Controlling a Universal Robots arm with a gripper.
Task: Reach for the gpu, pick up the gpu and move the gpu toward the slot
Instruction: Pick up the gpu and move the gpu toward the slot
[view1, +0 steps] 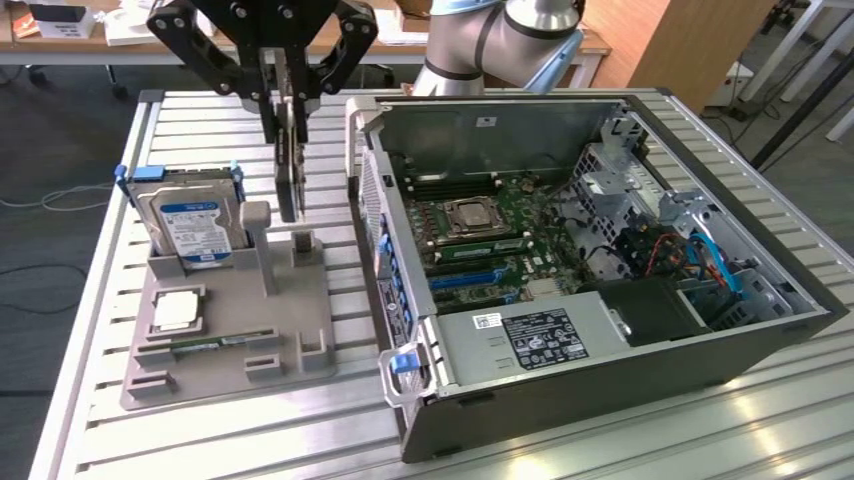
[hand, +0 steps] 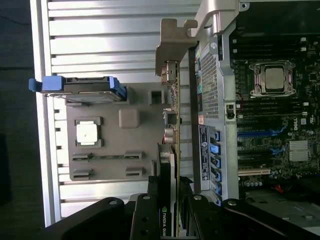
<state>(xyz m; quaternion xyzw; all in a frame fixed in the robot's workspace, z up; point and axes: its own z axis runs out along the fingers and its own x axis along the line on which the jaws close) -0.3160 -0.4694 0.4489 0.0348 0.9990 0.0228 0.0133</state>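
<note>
Gripping gpu (view1: 288, 165) edgewise, tool (view1: 286, 95) directly above

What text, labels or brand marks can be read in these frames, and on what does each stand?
"NVIDIA QUA", the rest cut off: on the thin green gpu with the silver bracket, gripped by the black gripper.
Blue label on the silver hard drive: too blurred to read.
White label on the silver power supply box inside the open black computer case: print too small to read.
</note>
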